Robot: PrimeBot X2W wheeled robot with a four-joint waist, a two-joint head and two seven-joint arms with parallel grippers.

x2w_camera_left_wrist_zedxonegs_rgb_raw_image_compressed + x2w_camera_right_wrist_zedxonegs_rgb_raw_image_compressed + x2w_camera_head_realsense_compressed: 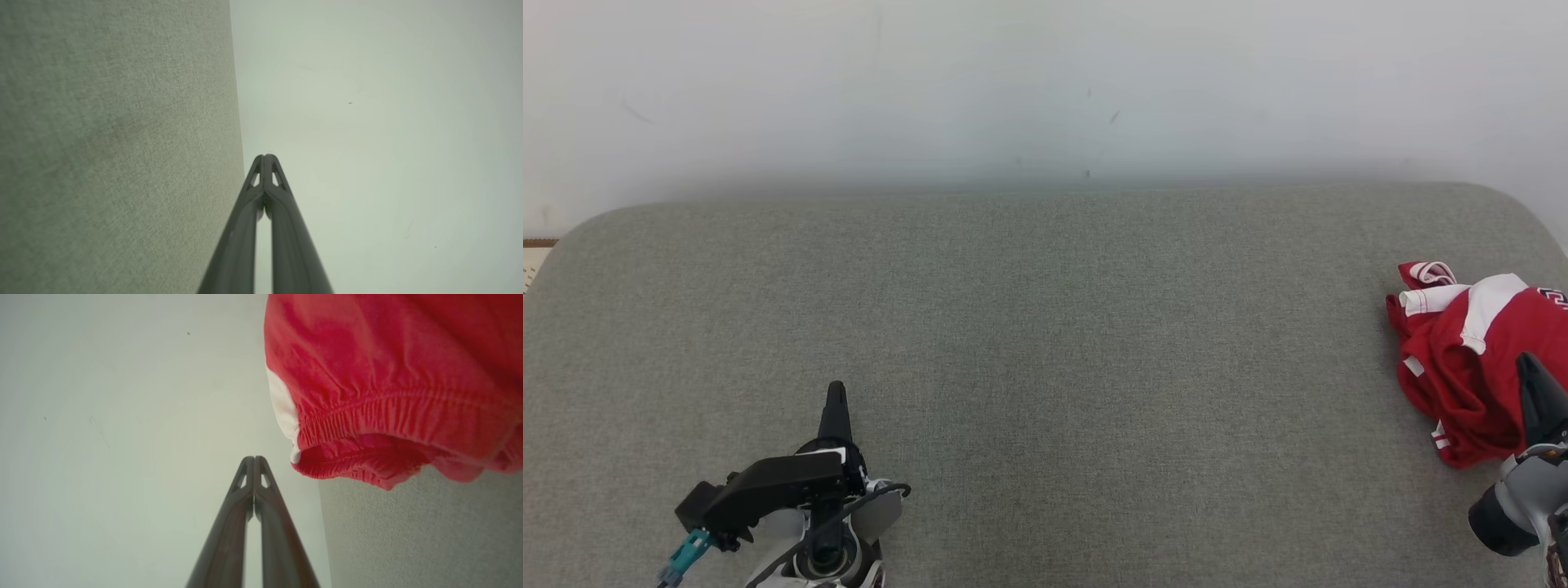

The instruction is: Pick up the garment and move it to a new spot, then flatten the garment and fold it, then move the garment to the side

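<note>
A: State of the fingers?
B: Both pressed together, empty: left fingers [836, 400], right fingers [1529, 376].
A: Garment?
B: Crumpled red-and-white fabric garment [1462, 384] on grey fabric surface [1045, 327], just beside right fingers, well apart from left fingers.

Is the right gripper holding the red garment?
No, the right gripper is shut on nothing, beside the garment and apart from it.
</note>
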